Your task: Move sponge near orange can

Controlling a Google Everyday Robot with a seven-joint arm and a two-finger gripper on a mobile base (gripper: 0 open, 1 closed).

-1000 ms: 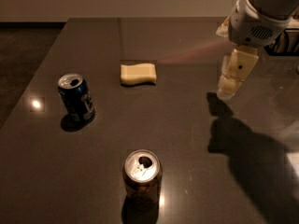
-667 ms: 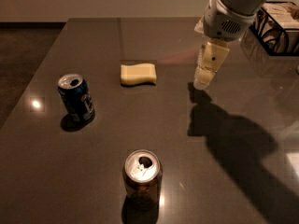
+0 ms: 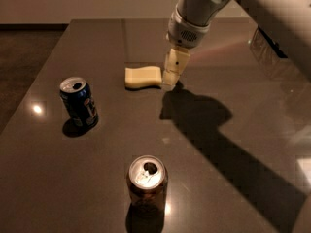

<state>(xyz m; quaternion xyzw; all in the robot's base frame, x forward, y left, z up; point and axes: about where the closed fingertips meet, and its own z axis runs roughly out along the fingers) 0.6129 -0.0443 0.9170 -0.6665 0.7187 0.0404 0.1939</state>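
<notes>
Shifted left, tool (image 3: pixel 169 83) hangs just beside sponge (image 3: pixel 142 76), orange can (image 3: pixel 147 179) well apart.

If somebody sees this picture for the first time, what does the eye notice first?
First, the big white arm at the upper right, with its gripper low at the right end of the sponge, and the heavy shadow it throws across the dark table. Then the two upright cans: the blue can at the left and the orange can near the front edge, well apart from the sponge.
</notes>
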